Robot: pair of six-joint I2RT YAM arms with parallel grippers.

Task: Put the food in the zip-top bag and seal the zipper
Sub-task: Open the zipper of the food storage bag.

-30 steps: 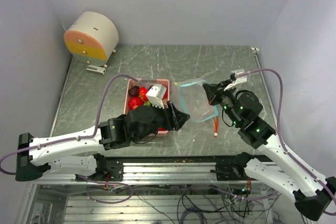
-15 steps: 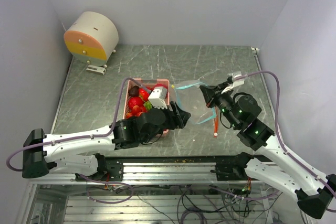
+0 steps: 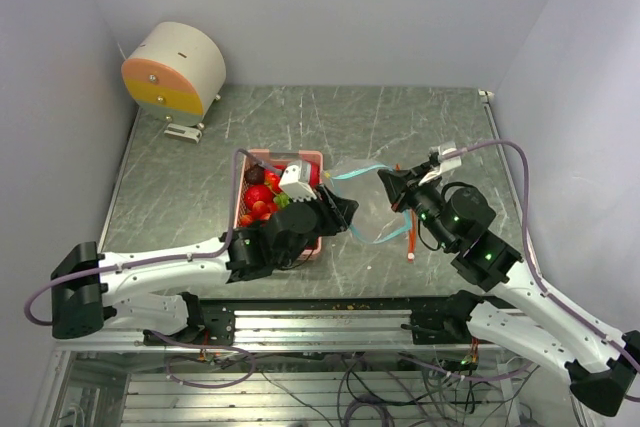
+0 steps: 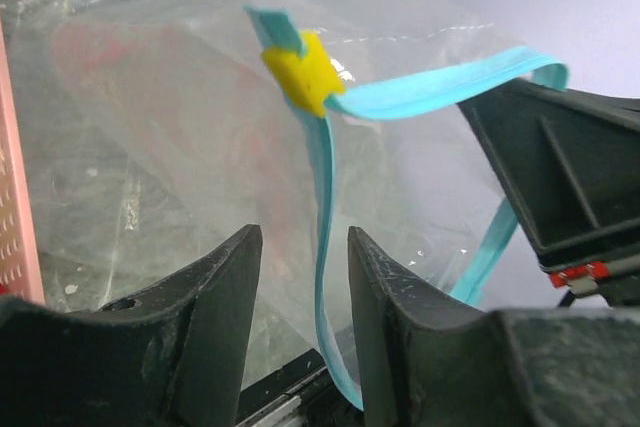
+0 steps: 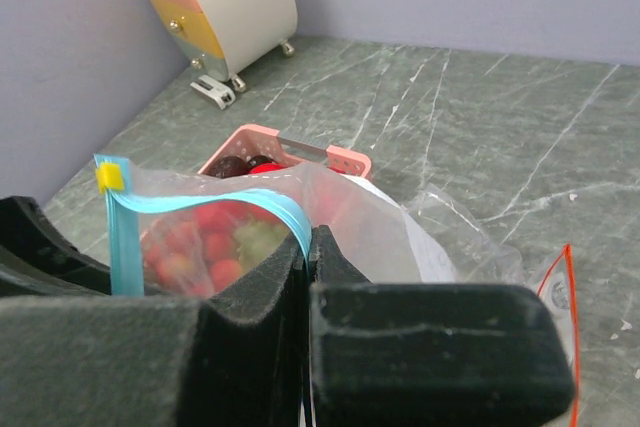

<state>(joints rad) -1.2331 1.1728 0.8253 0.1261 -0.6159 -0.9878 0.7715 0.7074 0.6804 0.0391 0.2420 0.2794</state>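
Observation:
The clear zip-top bag with a blue zipper strip and yellow slider hangs lifted between the two arms. My right gripper is shut on the bag's blue top edge; from above it is at the bag's right. My left gripper is open, and the blue strip runs down between its fingers without being pinched. From above, that gripper is at the bag's left edge. The food, red and green pieces, lies in the pink tray and shows through the bag.
A round white and orange drum stands at the back left. A second clear plastic piece with a red edge lies on the table under the right arm. Walls close in the table on three sides.
The right gripper has held the bag's top edge almost still. The left gripper has moved down to the bag's left edge, and its jaws widened and then narrowed around the strip.

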